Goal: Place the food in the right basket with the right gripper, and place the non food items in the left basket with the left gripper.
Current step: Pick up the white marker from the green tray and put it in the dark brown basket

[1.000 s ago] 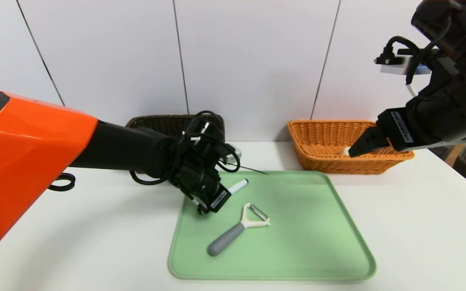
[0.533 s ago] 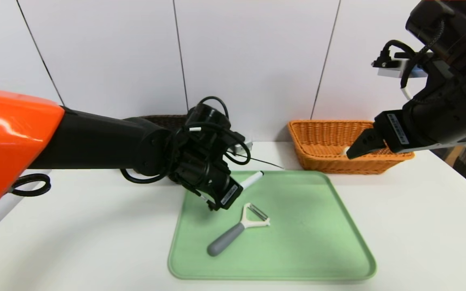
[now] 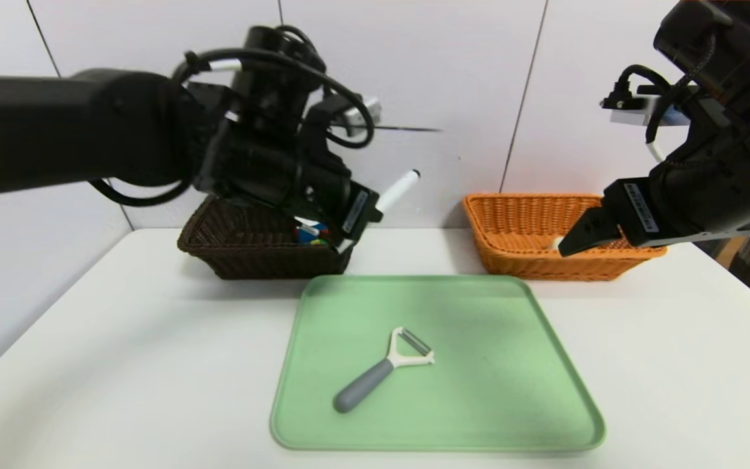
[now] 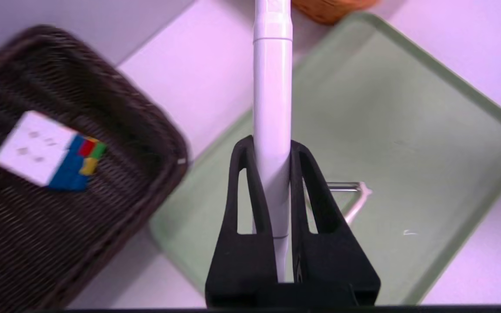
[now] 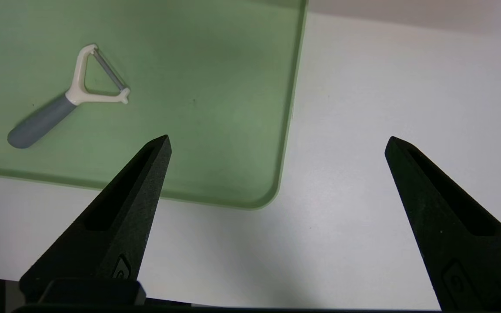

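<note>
Lab-like setup: bare white table (image 3: 121, 365), panelled wall (image 3: 153, 78)

The head view looks forward and down from above the table (image 3: 88, 365), taking in the whole tray (image 3: 479, 391), both baskets and the back wall. The left wrist view looks along its own fingers (image 4: 250, 191) from well above, down onto the dark basket (image 4: 115, 130) and the tray's corner. The right wrist view faces steeply down, nearer the table. All three share the tray and the peeler (image 3: 381, 370) (image 5: 65, 102) (image 4: 355, 202).
</note>
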